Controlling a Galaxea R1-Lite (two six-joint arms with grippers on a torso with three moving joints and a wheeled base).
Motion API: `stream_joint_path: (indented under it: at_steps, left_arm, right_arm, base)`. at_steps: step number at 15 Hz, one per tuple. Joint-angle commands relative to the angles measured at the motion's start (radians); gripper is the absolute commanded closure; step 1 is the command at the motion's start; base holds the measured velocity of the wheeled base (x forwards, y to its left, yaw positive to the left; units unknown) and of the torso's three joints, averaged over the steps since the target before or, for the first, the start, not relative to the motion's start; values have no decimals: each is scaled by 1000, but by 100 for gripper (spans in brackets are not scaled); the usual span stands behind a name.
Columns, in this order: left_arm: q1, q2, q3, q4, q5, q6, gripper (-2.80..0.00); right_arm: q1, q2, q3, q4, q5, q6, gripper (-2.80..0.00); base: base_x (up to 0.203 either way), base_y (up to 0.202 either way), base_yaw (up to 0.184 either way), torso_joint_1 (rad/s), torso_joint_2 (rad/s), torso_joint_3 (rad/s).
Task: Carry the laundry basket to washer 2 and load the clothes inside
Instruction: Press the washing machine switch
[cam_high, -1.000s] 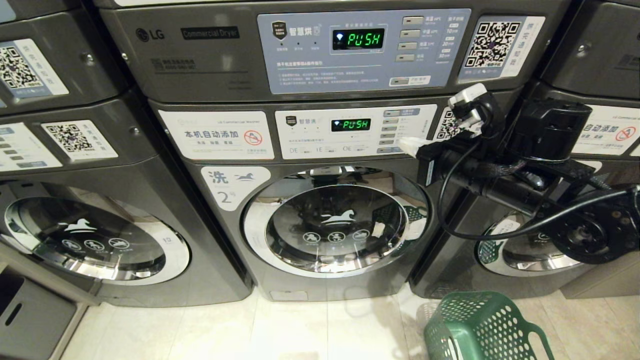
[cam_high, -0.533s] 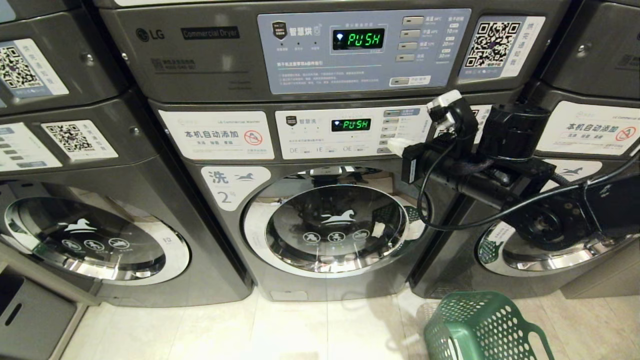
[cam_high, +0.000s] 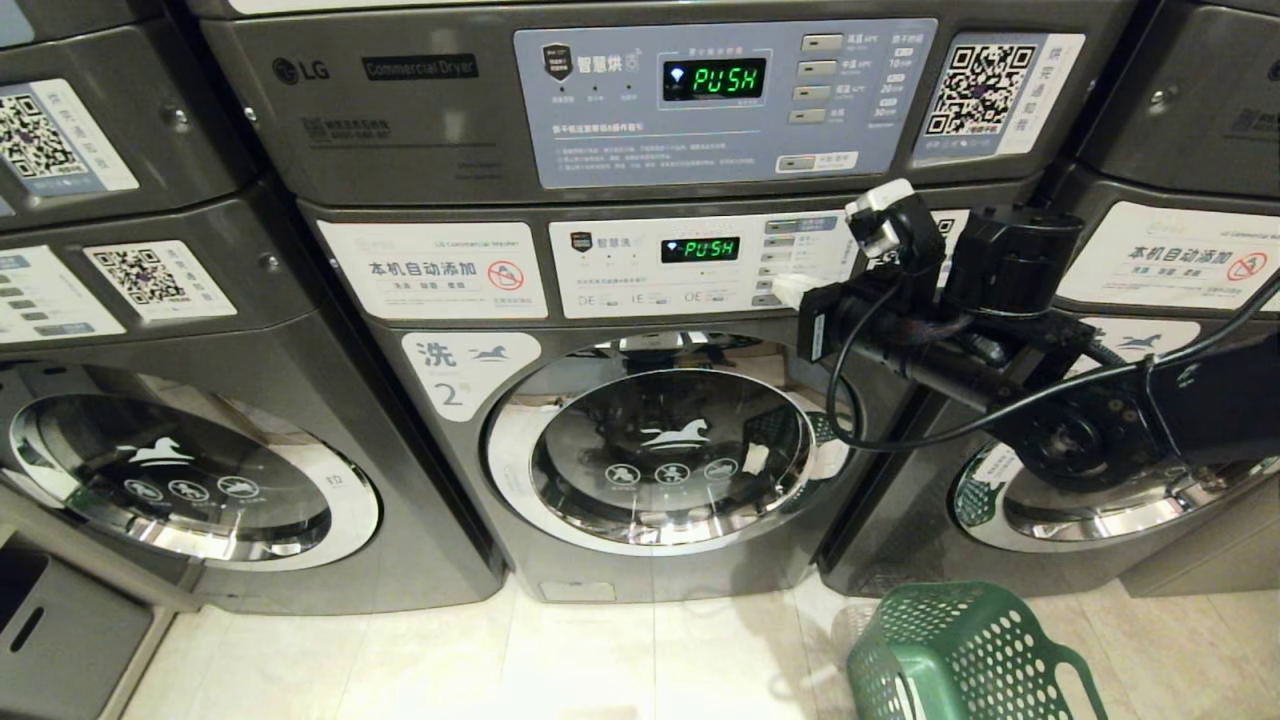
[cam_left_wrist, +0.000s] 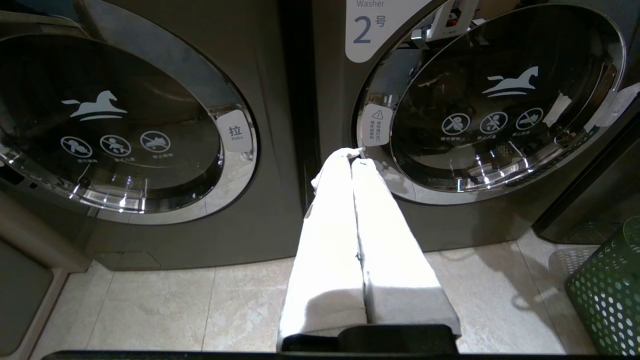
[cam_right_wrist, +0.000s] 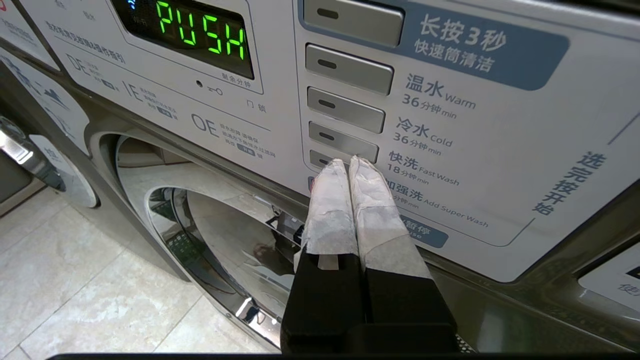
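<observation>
Washer 2 (cam_high: 455, 385) stands in the middle with its round glass door (cam_high: 660, 460) shut and its display reading PUSH. My right gripper (cam_high: 785, 290) is shut, empty, and held level at the washer's control panel (cam_right_wrist: 475, 150). Its white-wrapped tips (cam_right_wrist: 348, 162) rest at the lowest grey buttons (cam_right_wrist: 342, 140) beside the Fast Wash label. My left gripper (cam_left_wrist: 354, 156) is shut and empty, parked in front of the gap between washer 2 (cam_left_wrist: 500, 100) and the washer to its left. The green laundry basket (cam_high: 960, 655) stands on the floor at the lower right. The clothes are out of view.
A like washer (cam_high: 190, 480) stands on the left and another (cam_high: 1070, 500) on the right, behind my right arm. A dryer (cam_high: 700, 90) showing PUSH sits on top of washer 2. Pale floor tiles (cam_high: 600, 660) lie in front, and the basket (cam_left_wrist: 607, 290) is close to the right washer.
My right arm has moved left and slightly down along the control panel, bringing its shut tips onto the column of buttons. The basket and the washer door have not moved.
</observation>
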Motion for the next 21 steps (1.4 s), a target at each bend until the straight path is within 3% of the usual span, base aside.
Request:
stream_joint_path:
  at_steps: [1,12,21]
  left_arm:
    - [0,1,40,-1,0,1,0]
    - [0,1,40,-1,0,1,0]
    - [1,1,40,-1,0,1,0]
  right_arm:
    - [-1,-6,-1,-10,0,-2,0]
    - [-5,-92,71,-9,-5,0,0]
    - [3,-71,18,-9,-5,-1,0]
  base:
    - [0,0,0,0,0,0]
    - [0,0,0,0,0,0]
    - [0,0,0,0,0,0]
